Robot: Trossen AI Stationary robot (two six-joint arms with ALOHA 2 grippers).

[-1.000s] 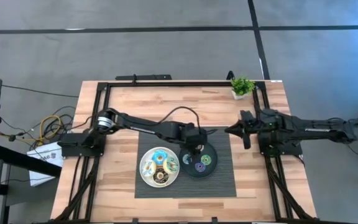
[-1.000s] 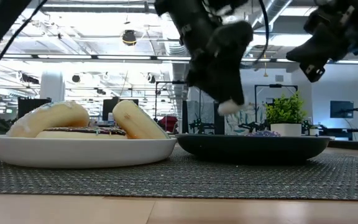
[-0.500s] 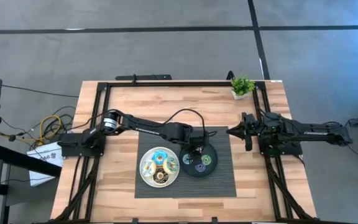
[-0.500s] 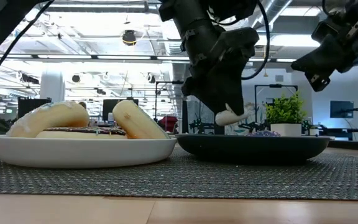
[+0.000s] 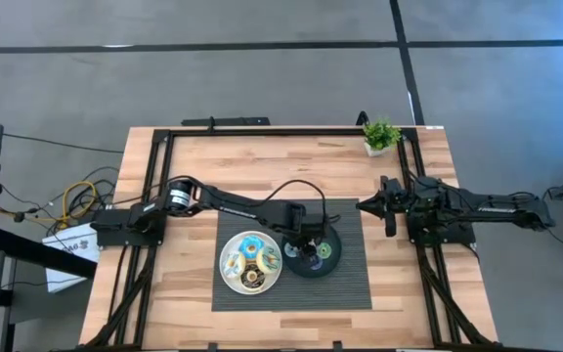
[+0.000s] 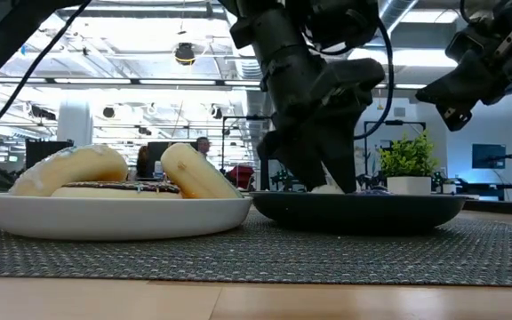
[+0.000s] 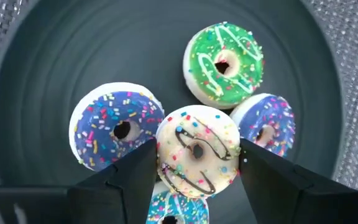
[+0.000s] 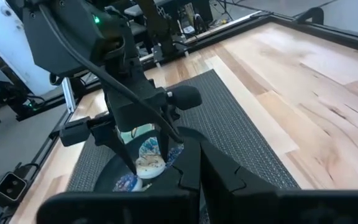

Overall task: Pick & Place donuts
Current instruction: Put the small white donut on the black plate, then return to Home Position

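From above, the left gripper (image 5: pixel 302 242) is reaching down over the black plate (image 5: pixel 331 265), where a few small donuts are already lying, while the white plate (image 5: pixel 229 275) beside it is holding the larger ones. The right gripper (image 5: pixel 371 205) is waiting well off to the side, above the bare wood; I cannot tell from here whether its fingers are apart. A second ago the left gripper was hanging higher over the plate's far edge; it is now lower and further in over the plate.

At table height, the left gripper (image 6: pixel 327 182) is dipping right to the black plate's rim (image 6: pixel 363 209), the pale donut (image 6: pixel 329 188) just peeking out between the fingers. Earlier it was dangling clearly above the plate, so it is coming down.

Through the left wrist camera, the fingers are clamping a cream donut (image 7: pixel 197 151) with brown drizzle, one finger (image 7: pixel 132 177) on each side. Beyond the fingertips a green donut (image 7: pixel 224 63) is sitting; a purple one (image 7: pixel 117 129) is lying just outside one finger, a blue one (image 7: pixel 267 129) outside the other, and another blue one (image 7: pixel 169 213) is showing under the held donut.

From the right wrist, the cream donut (image 8: pixel 146 163) is hanging in the left gripper just over the plate.

I judge the sorting nearly done: this last small donut is only awaiting release.
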